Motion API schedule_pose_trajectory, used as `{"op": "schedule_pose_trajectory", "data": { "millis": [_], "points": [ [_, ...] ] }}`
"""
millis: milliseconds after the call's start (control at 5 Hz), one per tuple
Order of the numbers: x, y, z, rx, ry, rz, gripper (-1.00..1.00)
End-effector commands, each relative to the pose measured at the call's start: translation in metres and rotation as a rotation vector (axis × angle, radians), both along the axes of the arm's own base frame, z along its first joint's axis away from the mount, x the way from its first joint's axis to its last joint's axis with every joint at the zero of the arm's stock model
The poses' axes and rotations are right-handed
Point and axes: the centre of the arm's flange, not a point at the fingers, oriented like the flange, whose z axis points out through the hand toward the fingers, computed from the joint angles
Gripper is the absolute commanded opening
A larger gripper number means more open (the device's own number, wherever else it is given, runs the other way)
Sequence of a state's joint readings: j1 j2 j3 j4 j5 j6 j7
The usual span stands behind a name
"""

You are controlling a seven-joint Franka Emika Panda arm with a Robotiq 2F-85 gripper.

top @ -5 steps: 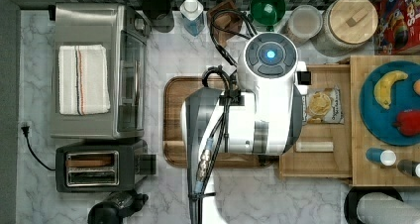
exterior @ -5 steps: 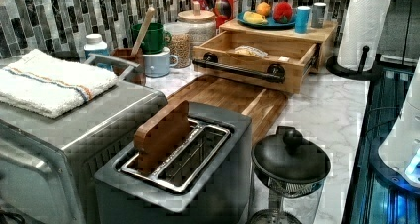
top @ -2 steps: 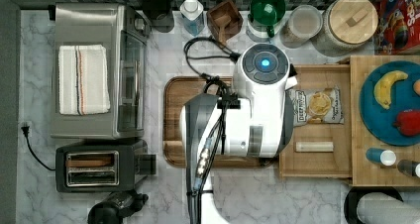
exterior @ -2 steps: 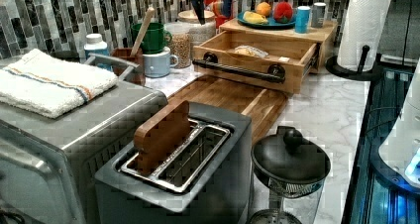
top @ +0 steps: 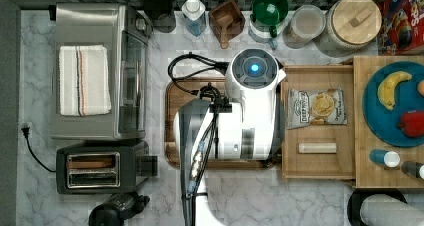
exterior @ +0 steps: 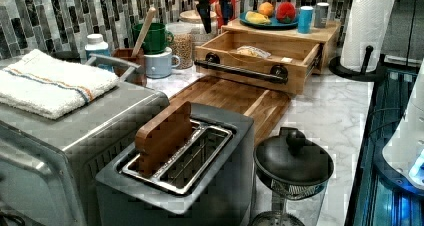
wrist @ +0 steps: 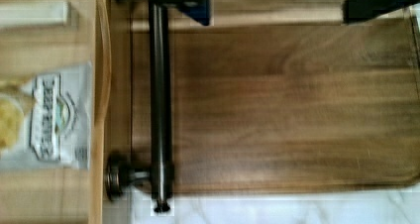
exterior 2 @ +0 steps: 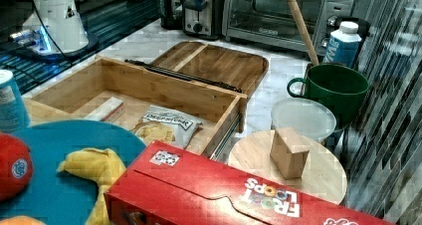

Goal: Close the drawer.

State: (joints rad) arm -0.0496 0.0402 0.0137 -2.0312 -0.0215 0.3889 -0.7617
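Inside, the drawer (top: 320, 163) holds 1 chip bag (top: 316, 107); tool (wrist: 277, 3) fingers spread apart.

Top view looks straight down; left and right views share the drawer (exterior: 260, 53).

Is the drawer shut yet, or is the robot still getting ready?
Not shut yet. The drawer is wide open, with the chip bag lying inside. The pincer hangs above the handle without touching it. Still to do: reach the drawer front and push it all the way in.
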Motion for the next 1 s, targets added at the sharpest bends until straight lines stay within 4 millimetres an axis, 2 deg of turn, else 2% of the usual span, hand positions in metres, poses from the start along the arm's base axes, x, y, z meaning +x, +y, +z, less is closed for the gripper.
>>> {"op": "schedule_pose_trajectory", "data": {
  "millis": [200, 400, 800, 1000],
  "points": [
    [-0.03, 0.065, -0.063, -0.03, -0.029, 0.203, -1.0],
    [-0.032, 0.06, -0.09, -0.03, -0.008, 0.236, -1.0],
    [-0.047, 0.038, -0.143, -0.021, -0.049, 0.252, -1.0],
    [-0.048, 0.025, -0.15, -0.038, -0.066, 0.286, -1.0]
  ]
}}
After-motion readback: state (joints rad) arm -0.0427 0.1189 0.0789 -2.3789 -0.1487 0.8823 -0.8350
